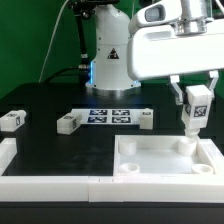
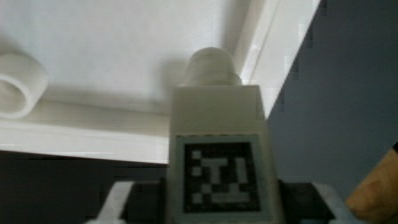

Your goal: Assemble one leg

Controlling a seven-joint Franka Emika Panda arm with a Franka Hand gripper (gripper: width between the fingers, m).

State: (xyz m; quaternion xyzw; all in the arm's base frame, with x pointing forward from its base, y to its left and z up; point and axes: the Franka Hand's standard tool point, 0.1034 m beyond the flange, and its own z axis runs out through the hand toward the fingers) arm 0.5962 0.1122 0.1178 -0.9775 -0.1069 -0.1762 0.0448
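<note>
My gripper [image 1: 193, 97] is shut on a white leg [image 1: 193, 110] with a black-and-white tag and holds it upright. The leg's lower end is at the far right corner socket [image 1: 188, 146] of the large white tray-like part [image 1: 165, 160]. In the wrist view the held leg [image 2: 217, 150] fills the middle between my fingers [image 2: 128, 205], with its tip over the tray's corner post [image 2: 208, 65]. Three other legs lie on the black table: one at the exterior view's left [image 1: 12, 120], one in the middle [image 1: 69, 123], one beside the marker board [image 1: 144, 119].
The marker board [image 1: 108, 115] lies behind the tray. A white L-shaped border [image 1: 40, 180] runs along the table's front left. The robot base [image 1: 110, 50] stands at the back. Another tray post [image 2: 18, 85] shows in the wrist view.
</note>
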